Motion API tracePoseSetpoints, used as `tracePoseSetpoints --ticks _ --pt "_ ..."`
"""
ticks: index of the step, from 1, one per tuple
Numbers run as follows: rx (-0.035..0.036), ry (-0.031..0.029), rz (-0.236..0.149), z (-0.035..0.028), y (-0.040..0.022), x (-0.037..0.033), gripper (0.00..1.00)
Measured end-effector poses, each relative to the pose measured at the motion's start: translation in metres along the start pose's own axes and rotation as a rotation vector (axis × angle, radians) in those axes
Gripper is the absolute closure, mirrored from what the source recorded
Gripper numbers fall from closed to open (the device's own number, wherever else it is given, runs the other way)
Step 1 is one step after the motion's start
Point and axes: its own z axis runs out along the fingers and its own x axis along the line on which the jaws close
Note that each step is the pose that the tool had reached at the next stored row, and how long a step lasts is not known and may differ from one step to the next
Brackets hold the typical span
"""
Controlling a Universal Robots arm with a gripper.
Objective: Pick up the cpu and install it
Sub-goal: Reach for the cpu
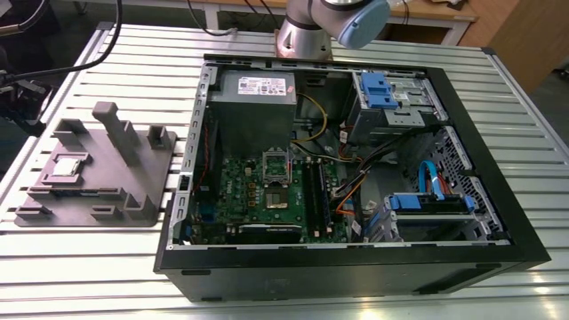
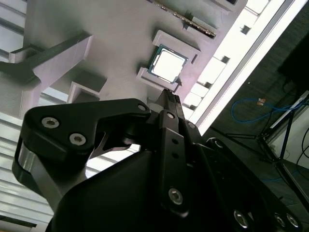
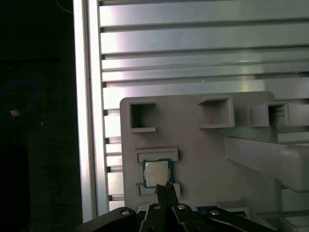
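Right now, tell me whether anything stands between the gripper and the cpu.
Nothing visible does. In the first wrist view the cpu lies uncovered in its recess on the grey fixture, with the shut gripper close by its edge.

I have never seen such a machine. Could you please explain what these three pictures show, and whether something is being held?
This is a robot arm at a slatted metal table. The exterior view looks at the whole scene. Both wrist views come from cameras riding on the arm. On the table stand an open computer case with a green motherboard inside, and a grey fixture. The cpu sits in that fixture. The tool points toward it, shut and holding nothing.
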Motion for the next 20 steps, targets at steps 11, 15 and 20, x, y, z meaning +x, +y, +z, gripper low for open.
tracePoseSetpoints --ticks 11,15,20 --pt "-0.0004 -0.0002 0.000 0.0095 -0.0013 0.0000 0.90" --pt "-0.0004 -0.0002 0.000 0.0166 -0.0029 0.0000 0.90" --pt "-0.0003 0.0000 0.000 0.0237 -0.0039 0.0001 0.90"
